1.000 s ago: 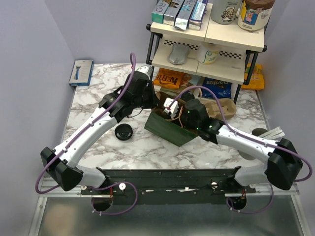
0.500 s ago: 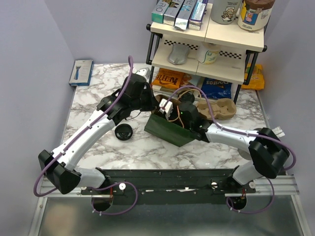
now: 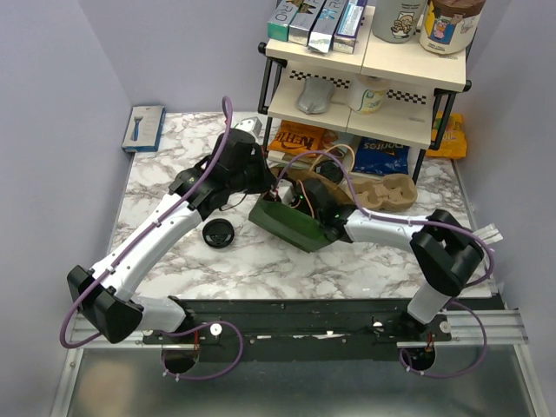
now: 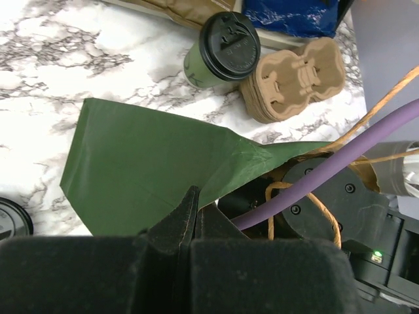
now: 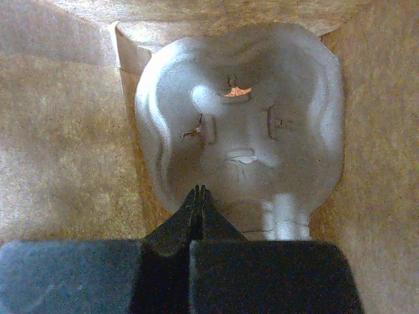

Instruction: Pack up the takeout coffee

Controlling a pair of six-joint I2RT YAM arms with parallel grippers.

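Bag of dark-green paper, rim pinched by left gripper; closed, empty right gripper inside should seat pale moulded-pulp carrier flat.

Dark-green bag, green cup with black lid, brown pulp carriers, white marble table with grey veins

This is looking like a robot test cell dressed as a café counter: plain lilac walls are boxing in a marble-patterned bench, robot arms are sitting bolted to a black rail, and a shelf rack is carrying boxes and snack packets.
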